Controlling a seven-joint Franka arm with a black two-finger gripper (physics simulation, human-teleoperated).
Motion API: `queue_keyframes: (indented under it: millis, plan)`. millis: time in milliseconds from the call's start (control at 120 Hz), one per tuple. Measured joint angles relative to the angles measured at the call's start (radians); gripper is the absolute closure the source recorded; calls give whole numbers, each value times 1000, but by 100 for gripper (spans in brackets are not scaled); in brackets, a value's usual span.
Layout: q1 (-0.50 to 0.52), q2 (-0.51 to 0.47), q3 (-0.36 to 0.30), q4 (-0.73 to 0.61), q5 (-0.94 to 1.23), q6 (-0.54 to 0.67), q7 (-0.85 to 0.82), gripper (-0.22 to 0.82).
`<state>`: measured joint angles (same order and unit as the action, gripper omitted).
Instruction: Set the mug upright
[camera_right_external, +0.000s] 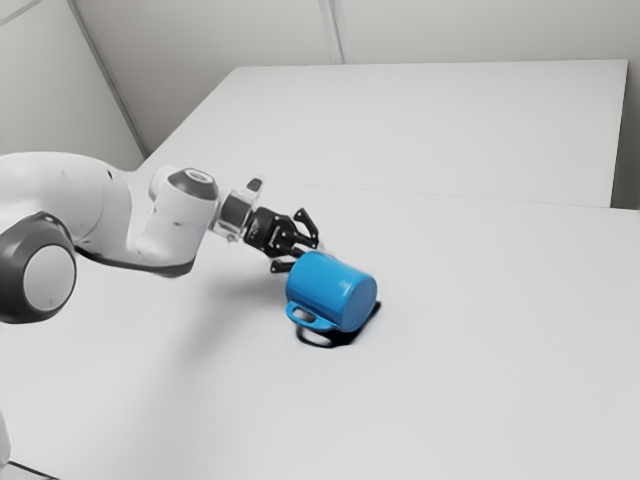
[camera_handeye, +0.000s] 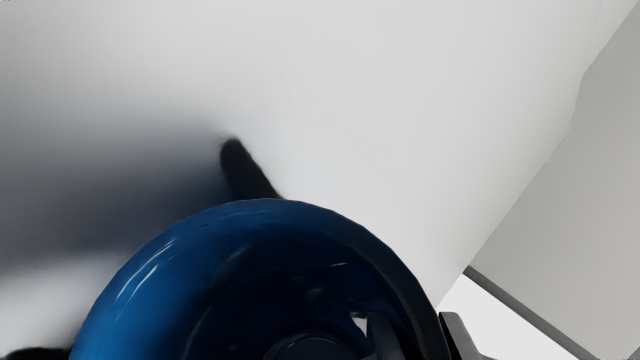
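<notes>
The blue mug (camera_right_external: 332, 290) is on its side in the exterior view, its base facing the exterior view's right and its handle low on the near side. At its mouth end is my gripper (camera_right_external: 303, 249). The wrist view looks into the open mouth of the mug (camera_handeye: 145, 290). There my gripper (camera_handeye: 422, 327) has one finger inside the mug and the other outside, shut on the wall at the rim. The far inside of the mug is dark.
The white table (camera_right_external: 480, 380) extends around the mug, with a dark shadow directly below it. A pale raised panel or wall (camera_right_external: 430, 120) stands beyond the table. The arm comes in from the exterior view's left.
</notes>
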<state>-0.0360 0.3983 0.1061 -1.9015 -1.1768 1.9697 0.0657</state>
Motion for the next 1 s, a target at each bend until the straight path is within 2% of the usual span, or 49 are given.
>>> queue_keyframes:
  millis: [158,267,458,683,817,1000]
  plan:
    - [-11,-39,0,9,89,11,-22,73]
    - [-15,-87,1,7,203,14,-37,71]
    - [-64,-224,0,6,631,21,-71,71]
    - [-133,-265,-1,-10,1049,105,-102,72]
    - [-147,-283,-2,-65,1152,206,-118,71]
    - [-168,-329,-4,-151,1180,326,-168,72]
